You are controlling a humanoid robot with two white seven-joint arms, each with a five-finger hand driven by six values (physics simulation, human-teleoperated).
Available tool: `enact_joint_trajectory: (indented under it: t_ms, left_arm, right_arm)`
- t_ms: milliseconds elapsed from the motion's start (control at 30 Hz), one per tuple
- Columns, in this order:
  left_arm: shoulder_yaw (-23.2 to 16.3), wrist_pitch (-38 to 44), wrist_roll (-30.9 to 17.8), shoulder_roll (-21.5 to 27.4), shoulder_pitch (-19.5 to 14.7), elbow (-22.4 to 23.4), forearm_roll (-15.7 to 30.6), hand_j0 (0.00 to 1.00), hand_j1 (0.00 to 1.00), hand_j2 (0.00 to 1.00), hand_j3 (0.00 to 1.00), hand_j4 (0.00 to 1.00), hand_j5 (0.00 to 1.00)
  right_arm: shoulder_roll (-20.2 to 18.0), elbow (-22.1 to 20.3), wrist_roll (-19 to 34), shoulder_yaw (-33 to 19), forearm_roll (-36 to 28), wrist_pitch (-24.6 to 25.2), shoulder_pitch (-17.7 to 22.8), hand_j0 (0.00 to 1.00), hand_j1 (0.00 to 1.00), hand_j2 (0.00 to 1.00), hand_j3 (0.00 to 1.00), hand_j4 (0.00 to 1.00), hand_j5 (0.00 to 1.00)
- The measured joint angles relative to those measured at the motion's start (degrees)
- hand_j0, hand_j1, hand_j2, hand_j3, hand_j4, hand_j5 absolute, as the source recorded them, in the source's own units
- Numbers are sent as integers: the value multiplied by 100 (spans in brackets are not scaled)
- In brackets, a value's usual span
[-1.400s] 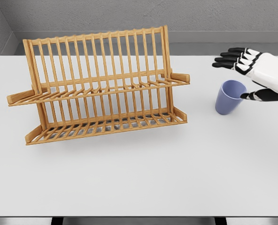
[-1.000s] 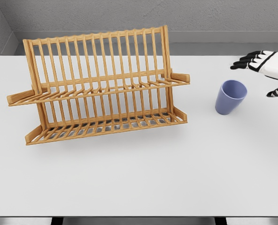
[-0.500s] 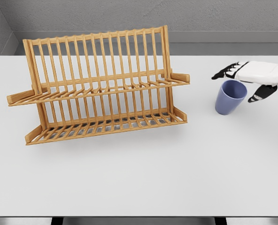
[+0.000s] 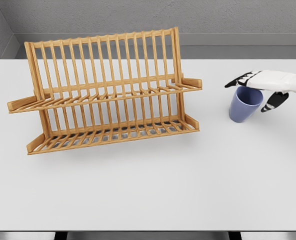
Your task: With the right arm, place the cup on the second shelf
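My right hand (image 4: 265, 85), white-shelled with black fingers, reaches in from the right edge and hovers flat over the rim of the small periwinkle-blue plastic cup (image 4: 244, 104). The fingers (image 4: 236, 81) are stretched out toward the left past the back of the rim, the thumb hangs down beside the cup's right wall, and nothing is grasped — the hand is spread and holds nothing, though I cannot tell whether the palm brushes the rim. The cup stands on the smooth white desk (image 4: 153, 185), mouth up and leaning slightly to the right, off to the right of the two-tier wooden slatted dish rack (image 4: 105, 90) and clearly apart from it. The rack sits on the left half of the desk, its tall back slats upright, with an upper shelf (image 4: 113, 92) jutting forward about halfway up and a lower shelf (image 4: 113, 134) near the desk surface — both bare slats. Behind the desk runs a grey wall (image 4: 148, 15). My left arm does not show in this view.
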Motion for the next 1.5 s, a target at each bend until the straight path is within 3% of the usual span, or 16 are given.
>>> enact_joint_trajectory:
  t_ms: [233,267,333,467,1500]
  left_arm:
    - [0,0,0,0,0,-1,0,100,100,100,100,100,100]
    - [0,0,0,0,0,-1,1,100,100,100,100,100,100]
    - [0,0,0,0,0,-1,0,100,100,100,100,100,100]
    - [0,0,0,0,0,-2,0,100,100,100,100,100,100]
    - [0,0,0,0,0,-3,0,100,100,100,100,100,100]
  right_arm:
    - [68,79,0,45,19,84,-35,100,100,100,100,100,100]
    - [74,80,0,46,19,100,-62,82,82,82,82,82,82]
    - [87,68,1,47,22,195,-70,71,71,71,71,71,71]
    - [98,54,0,75,20,290,-79,66,66,66,66,66,66]
    - [169,13,0,-136,14,309,-677,63,63,63,63,63,63]
